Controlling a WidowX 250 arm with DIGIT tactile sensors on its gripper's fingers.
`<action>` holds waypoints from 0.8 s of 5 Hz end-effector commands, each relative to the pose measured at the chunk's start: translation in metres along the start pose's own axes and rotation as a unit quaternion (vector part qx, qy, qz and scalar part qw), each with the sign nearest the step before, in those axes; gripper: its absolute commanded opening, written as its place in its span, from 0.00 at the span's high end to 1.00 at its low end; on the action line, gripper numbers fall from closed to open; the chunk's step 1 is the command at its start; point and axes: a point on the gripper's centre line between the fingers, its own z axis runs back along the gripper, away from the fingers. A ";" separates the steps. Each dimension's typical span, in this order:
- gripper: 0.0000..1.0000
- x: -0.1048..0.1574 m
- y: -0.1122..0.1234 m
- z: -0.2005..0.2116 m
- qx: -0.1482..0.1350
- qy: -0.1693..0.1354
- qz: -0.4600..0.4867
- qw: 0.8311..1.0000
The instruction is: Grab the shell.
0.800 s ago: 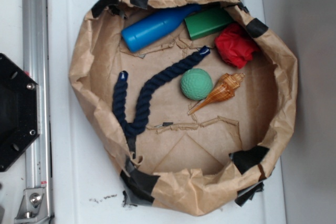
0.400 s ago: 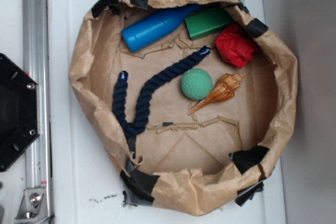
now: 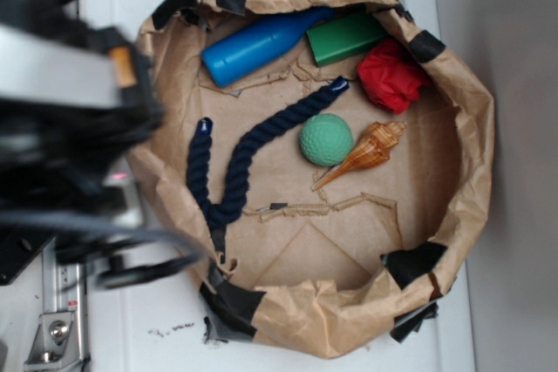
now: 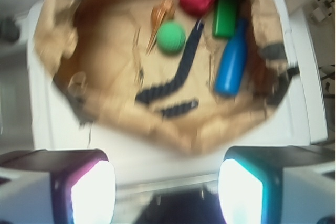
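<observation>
I'm starting the approach: my gripper (image 4: 167, 192) is hanging above the near edge of the bag (image 4: 126, 119), jaws spread wide and holding nothing. The shell (image 4: 160, 16) is lying well ahead of it, touching the ball (image 4: 171, 36). Next I judge I need to reach forward, then descend over the shell.

My arm (image 3: 70, 119) shows as a blurred black and grey bulk left of the paper bowl (image 3: 471, 128), with a small orange patch, a red glint and thin black cables looping below. On wrist view my gripper (image 4: 167, 195) has two pale glowing fingers (image 4: 93, 195), one edged magenta, one edged teal, on dark housings.
</observation>
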 end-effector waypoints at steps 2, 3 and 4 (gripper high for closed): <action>0.00 0.085 0.010 -0.070 -0.008 -0.049 0.075 0.996; 0.00 0.098 0.005 -0.083 -0.003 -0.079 0.056 0.995; 0.00 0.114 -0.005 -0.090 0.031 -0.113 -0.016 0.993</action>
